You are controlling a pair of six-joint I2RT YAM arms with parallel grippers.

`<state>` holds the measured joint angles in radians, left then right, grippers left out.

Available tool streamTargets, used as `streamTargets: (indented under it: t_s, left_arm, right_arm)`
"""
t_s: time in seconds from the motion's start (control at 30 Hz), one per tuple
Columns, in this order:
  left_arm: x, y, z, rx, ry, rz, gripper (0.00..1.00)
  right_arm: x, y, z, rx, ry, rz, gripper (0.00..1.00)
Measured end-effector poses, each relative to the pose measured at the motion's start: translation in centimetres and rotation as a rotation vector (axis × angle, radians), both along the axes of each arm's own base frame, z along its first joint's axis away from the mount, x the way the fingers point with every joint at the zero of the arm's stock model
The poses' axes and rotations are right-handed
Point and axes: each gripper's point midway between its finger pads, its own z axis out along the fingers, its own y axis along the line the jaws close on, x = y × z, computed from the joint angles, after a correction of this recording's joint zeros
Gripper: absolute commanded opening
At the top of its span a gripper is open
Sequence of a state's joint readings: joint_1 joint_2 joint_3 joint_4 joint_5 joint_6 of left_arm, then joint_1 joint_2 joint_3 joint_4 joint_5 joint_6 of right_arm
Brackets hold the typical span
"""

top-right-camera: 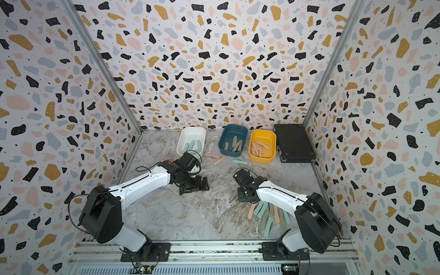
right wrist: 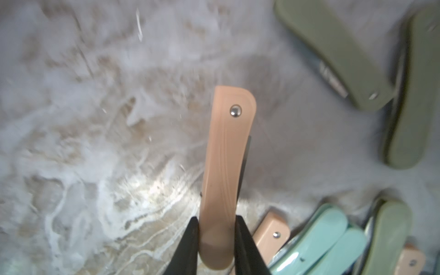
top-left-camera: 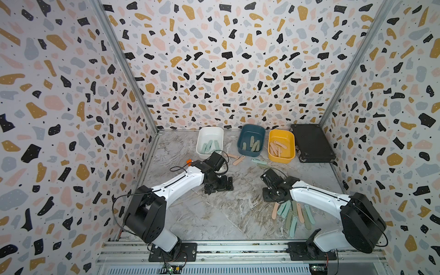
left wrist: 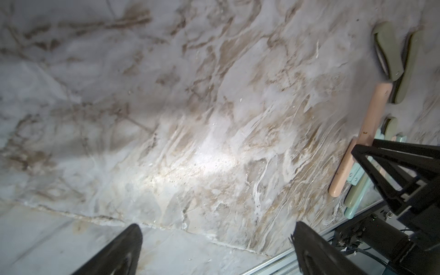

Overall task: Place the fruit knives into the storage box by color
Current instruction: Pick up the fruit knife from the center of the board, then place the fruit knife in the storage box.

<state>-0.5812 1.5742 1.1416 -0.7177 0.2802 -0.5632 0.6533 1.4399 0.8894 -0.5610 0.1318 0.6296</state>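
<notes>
The right gripper [right wrist: 217, 238] clamps a smooth peach-pink plastic folding knife [right wrist: 226, 154], riveted and round-ended, beside the loose pastel knife pile [top-left-camera: 292, 214]; the left gripper [left wrist: 216, 228] stands fully spread, empty. A white tub [top-left-camera: 210, 133], a teal tub [top-left-camera: 251, 131] and a mustard tub [top-left-camera: 282, 135], all rounded plastic, line the rear of the veined marble tabletop [top-left-camera: 214, 219] inside terrazzo-patterned walls [top-left-camera: 214, 59].

a robot test cell in a lab, not a lived-in room: three upright walls papered in a terrazzo print of black, mustard, pink and grey blotches [top-left-camera: 226, 59] box in a small marble-patterned surface [top-left-camera: 214, 219], and bare aluminium posts [top-left-camera: 124, 64] join them at the corners. along the open front runs a slotted aluminium rail [top-left-camera: 238, 247], with two white-and-black jointed robot arms [top-left-camera: 177, 183] bolted to it on black plates. a small circuit board with a green light [top-left-camera: 170, 269] sits just below the rail
</notes>
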Motion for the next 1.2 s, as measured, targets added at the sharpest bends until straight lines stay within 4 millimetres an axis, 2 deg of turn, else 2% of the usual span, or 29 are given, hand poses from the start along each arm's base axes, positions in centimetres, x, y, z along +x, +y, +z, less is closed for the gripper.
streamTargets:
  t_s: [0.13, 0.3, 0.4, 0.5, 0.73, 0.87, 0.97, 1.2]
  left_arm:
    - [1.6, -1.0, 0.7, -0.006, -0.031, -0.021, 0.99]
    - [1.5, -1.1, 0.5, -0.009, -0.024, -0.026, 0.99]
    - [1.4, -1.1, 0.5, -0.008, -0.019, -0.031, 0.99]
    - [1.2, -1.1, 0.5, -0.007, -0.013, -0.035, 0.99]
    - [1.1, -1.2, 0.4, -0.01, -0.006, -0.047, 0.99]
    - [1.1, -1.4, 0.0, -0.009, 0.005, -0.054, 0.99]
    - [1.1, -1.4, -0.3, -0.008, 0.013, -0.055, 0.99]
    - [1.0, -1.4, -0.2, -0.01, 0.012, -0.056, 0.99]
  right_arm:
    - [6.8, -1.0, 4.5, 0.03, -0.11, -0.045, 0.14]
    - [14.4, -2.1, 8.7, 0.06, -0.199, -0.051, 0.14]
    - [18.5, -2.8, 9.7, 0.056, -0.219, -0.042, 0.14]
    - [21.4, -3.8, 9.2, 0.037, -0.219, -0.038, 0.15]
    - [25.3, -6.0, 5.6, 0.033, -0.15, -0.037, 0.16]
    - [26.2, -6.9, 3.0, 0.04, -0.099, -0.038, 0.19]
    - [26.6, -6.6, 1.9, 0.056, -0.073, -0.024, 0.24]
    - [26.7, -5.9, 2.0, 0.083, -0.064, -0.006, 0.34]
